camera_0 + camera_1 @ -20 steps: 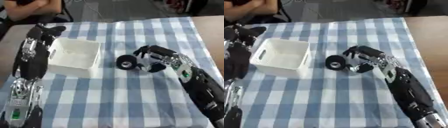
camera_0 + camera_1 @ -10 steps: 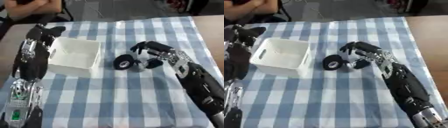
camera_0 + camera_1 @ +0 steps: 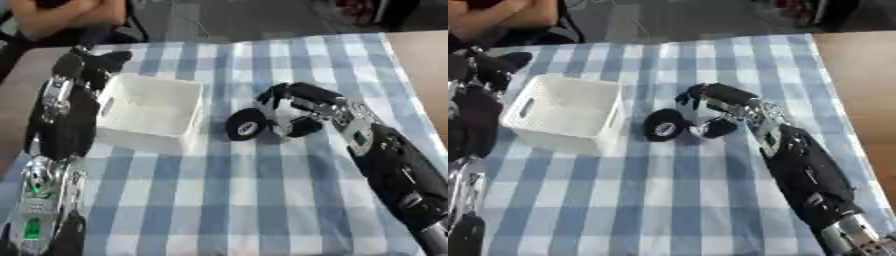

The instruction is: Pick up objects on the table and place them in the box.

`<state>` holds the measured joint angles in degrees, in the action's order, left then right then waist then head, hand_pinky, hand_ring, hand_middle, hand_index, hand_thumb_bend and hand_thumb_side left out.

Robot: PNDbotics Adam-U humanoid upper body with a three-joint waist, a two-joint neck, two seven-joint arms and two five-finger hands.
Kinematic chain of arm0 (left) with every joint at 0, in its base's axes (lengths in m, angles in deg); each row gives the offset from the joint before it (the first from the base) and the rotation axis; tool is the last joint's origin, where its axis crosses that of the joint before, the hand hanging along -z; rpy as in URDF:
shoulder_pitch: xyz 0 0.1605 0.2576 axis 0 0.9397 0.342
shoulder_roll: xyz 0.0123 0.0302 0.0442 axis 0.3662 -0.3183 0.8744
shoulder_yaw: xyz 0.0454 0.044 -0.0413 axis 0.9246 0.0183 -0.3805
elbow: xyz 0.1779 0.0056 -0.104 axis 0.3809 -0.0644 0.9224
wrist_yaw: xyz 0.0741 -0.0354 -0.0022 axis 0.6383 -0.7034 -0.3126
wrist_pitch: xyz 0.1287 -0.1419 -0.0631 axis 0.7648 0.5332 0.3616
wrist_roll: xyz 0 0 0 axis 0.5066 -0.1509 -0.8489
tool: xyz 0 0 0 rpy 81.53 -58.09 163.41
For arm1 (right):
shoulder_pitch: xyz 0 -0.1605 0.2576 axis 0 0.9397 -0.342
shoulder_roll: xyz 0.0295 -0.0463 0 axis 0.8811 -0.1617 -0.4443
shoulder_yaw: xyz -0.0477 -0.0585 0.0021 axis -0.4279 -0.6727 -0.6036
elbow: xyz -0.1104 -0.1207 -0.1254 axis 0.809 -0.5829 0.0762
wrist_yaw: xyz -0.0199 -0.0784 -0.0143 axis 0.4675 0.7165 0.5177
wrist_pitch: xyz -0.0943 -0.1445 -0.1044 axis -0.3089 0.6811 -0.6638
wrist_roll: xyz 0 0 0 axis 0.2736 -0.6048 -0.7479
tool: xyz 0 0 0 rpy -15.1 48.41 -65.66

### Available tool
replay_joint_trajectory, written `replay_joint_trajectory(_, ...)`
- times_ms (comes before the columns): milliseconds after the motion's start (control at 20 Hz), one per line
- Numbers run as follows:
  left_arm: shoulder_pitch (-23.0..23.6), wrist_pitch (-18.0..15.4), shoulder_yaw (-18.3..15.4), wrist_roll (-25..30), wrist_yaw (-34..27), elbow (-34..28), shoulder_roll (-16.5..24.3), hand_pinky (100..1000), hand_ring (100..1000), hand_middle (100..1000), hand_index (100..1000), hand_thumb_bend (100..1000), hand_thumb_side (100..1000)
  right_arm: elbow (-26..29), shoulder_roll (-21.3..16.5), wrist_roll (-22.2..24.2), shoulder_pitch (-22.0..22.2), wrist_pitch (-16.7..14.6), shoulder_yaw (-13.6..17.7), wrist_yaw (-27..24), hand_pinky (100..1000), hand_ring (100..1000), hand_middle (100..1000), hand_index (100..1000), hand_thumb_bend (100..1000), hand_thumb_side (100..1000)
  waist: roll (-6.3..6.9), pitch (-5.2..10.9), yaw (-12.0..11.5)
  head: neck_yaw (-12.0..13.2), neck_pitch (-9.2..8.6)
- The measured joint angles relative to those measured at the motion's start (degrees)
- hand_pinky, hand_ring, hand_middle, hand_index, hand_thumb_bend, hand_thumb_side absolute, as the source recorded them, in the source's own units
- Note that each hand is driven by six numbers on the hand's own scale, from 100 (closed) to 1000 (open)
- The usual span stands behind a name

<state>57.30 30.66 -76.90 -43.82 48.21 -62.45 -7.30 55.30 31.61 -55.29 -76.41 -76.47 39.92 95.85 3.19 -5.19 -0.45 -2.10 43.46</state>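
Note:
A black round object (image 3: 246, 124) with a white label lies on the checked cloth, just right of the white box (image 3: 150, 113). My right hand (image 3: 308, 103) reaches in from the lower right, its fingers arched over the object's right side and the thumb curled below it. The box stands at the left with nothing visible inside. My left hand (image 3: 86, 65) hovers by the box's far left corner, fingers relaxed, holding nothing.
The blue and white checked cloth (image 3: 227, 200) covers the table, with bare wood (image 3: 424, 50) at the right edge. My left arm (image 3: 52, 150) is held up along the box's left side. A person's arms show at the far left edge.
My right hand's fingers were spread half a second ago and are still open by the black object. The object has slid slightly left towards the box. My left arm stays put.

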Motion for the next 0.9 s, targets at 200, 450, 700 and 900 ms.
replay_joint_trajectory(200,0.0,0.0,0.0,0.0,0.0,0.0,0.0,912,744,958,635,100,945,0.1,-0.1,0.3,0.0,-0.6,-0.6,0.0,905,673,748,901,201,415,-0.12,0.01,0.2,0.0,0.00)
replay_joint_trajectory(450,0.1,0.0,0.0,0.0,0.0,0.0,0.0,912,744,958,635,100,944,1.1,-0.5,1.2,0.0,-1.7,-1.8,-0.8,904,680,750,904,201,419,-0.17,0.04,0.4,0.0,0.01)
replay_joint_trajectory(700,0.1,0.0,0.0,0.0,0.0,0.0,0.0,913,745,959,634,100,949,3.1,-0.9,2.4,0.4,-2.8,-3.4,-2.2,906,682,752,905,179,441,-0.24,0.08,0.5,0.1,0.06)
replay_joint_trajectory(900,0.1,0.0,0.0,0.0,0.0,0.0,0.0,913,745,958,634,100,944,3.8,-1.1,3.4,0.5,-2.9,-3.9,-3.1,908,679,750,903,194,423,-0.26,0.08,0.5,0.1,0.07)
